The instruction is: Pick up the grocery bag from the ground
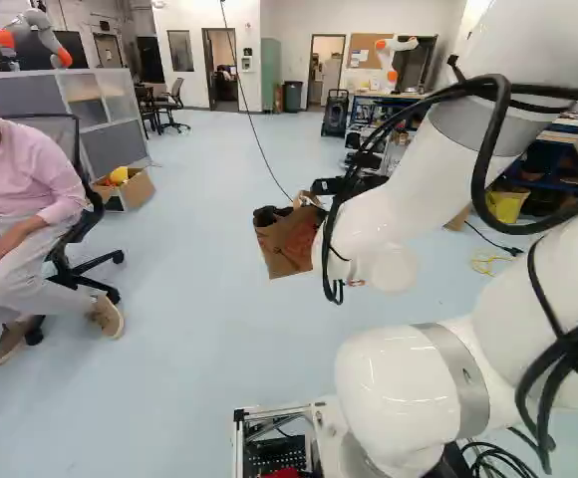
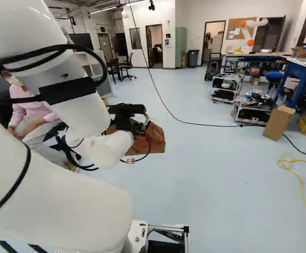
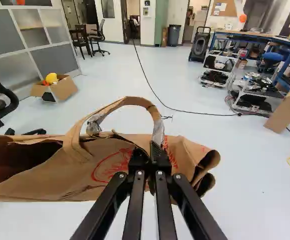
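Observation:
The brown paper grocery bag (image 1: 287, 242) shows tilted beside the arm in the left base view, its handle up at the gripper. In the right base view the black gripper (image 2: 143, 124) stands at the top of the bag (image 2: 155, 138), partly hidden by the arm. From the wrist, the gripper (image 3: 150, 152) has its fingers together on one end of the bag's looped paper handle (image 3: 130, 101). The crumpled bag body (image 3: 105, 172) spreads out behind and beside the fingers, its mouth to one side. Whether its bottom touches the floor I cannot tell.
A seated person is at the left of the left base view. An open cardboard box (image 1: 130, 188) stands by the partition. A black cable (image 2: 187, 121) crosses the floor toward wheeled carts (image 2: 252, 108). A carton (image 2: 278, 123) and yellow cord (image 2: 295, 171) lie farther right. Other robots (image 1: 36, 38) stand beyond.

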### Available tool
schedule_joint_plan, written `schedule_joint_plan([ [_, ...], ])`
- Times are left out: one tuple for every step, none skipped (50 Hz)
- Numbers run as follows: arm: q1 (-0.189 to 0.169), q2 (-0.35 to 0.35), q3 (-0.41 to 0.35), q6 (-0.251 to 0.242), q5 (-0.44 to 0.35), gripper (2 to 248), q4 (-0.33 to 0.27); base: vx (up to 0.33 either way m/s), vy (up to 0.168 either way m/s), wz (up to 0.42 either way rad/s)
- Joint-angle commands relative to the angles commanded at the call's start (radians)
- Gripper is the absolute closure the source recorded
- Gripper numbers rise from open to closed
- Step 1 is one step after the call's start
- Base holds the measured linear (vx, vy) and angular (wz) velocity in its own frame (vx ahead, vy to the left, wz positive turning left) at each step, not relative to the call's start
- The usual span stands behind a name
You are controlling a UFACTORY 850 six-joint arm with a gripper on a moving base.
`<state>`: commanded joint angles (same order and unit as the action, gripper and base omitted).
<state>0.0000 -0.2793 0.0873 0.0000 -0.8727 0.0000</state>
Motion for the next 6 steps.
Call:
schedule_joint_plan([
  [0.0,0.0,0.0,0.0,0.0,225,0.0,0.0,0.0,0.0],
  [0.0,0.0,0.0,0.0,0.0,225,0.0,0.0,0.0,0.0],
  [0.0,0.0,0.0,0.0,0.0,225,0.0,0.0,0.0,0.0],
  [0.0,0.0,0.0,0.0,0.0,225,0.0,0.0,0.0,0.0],
  [0.0,0.0,0.0,0.0,0.0,225,0.0,0.0,0.0,0.0],
  [0.0,0.0,0.0,0.0,0.0,225,0.0,0.0,0.0,0.0],
])
